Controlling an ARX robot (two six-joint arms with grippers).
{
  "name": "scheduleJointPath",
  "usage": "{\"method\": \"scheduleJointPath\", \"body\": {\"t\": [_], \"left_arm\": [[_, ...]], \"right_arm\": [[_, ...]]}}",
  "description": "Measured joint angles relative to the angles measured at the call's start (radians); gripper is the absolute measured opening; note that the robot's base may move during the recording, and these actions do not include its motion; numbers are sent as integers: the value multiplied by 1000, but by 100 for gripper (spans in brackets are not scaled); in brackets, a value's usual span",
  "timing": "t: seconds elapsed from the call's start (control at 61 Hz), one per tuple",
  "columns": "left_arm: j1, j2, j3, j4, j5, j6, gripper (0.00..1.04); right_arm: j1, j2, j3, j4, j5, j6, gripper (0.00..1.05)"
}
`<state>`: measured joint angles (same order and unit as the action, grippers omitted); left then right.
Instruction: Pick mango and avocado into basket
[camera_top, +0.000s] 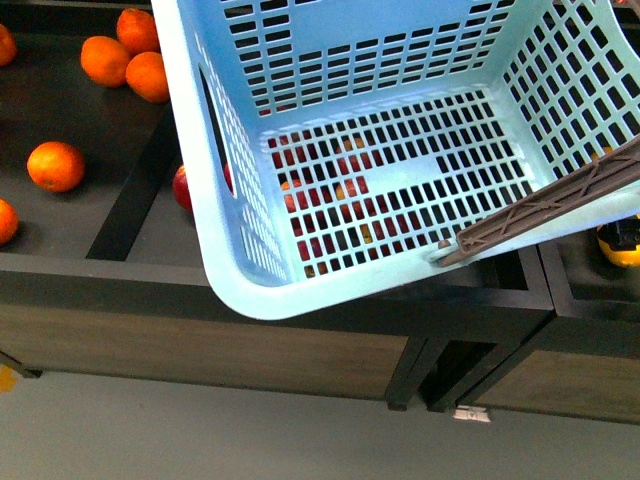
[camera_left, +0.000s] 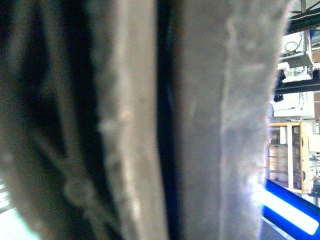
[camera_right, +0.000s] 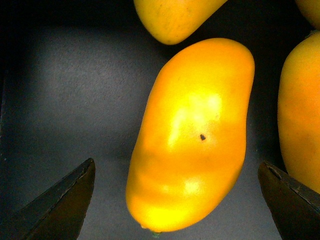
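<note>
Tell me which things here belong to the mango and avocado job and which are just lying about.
For the job: basket; mango, framed by the open right gripper. No avocado in view.
Lying about: oranges; red apples; other mangoes.

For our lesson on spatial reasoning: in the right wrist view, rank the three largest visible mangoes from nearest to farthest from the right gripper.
1. The mango, lying between the open fingers of the right gripper.
2. The neighbouring mango, just outside one fingertip.
3. The far mango, beyond the first mango's farther end.
</note>
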<state>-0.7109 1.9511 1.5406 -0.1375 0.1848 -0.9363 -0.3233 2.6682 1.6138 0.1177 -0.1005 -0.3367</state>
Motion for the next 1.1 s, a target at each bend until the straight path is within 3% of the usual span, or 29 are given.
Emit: {"method": "scheduleJointPath", "body": {"t": [1.099], "left_arm": [[0,0,0,0,0,0,27]], "right_arm": [[-13,127,149,-61,-4,114,96]]}}
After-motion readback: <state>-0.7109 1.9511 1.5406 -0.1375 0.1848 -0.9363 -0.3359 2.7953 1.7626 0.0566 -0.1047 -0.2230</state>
